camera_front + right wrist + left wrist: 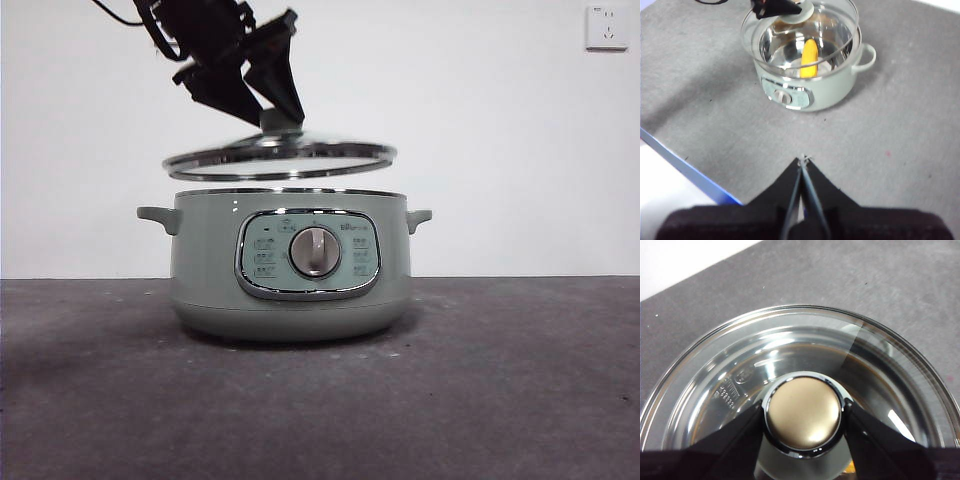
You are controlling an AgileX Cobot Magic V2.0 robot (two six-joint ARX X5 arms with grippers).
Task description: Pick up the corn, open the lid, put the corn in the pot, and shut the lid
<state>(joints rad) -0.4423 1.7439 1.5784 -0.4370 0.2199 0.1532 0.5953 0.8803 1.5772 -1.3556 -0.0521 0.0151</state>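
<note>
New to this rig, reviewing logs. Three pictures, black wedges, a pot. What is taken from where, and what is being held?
It is a two-armed table robot; each arm ends in a gripper of two black jaws. The front view looks level across the grey table at the green pot. The other two views come from cameras on the wrists, so the black wedges at the bottom are that arm's own jaws.

The left gripper is shut on the knob of the glass lid, holding it just above the pot, slightly tilted. The right gripper hangs shut and empty over the table, away from the pot. Its camera shows the corn lying inside the pot, seen through the lid.
</note>
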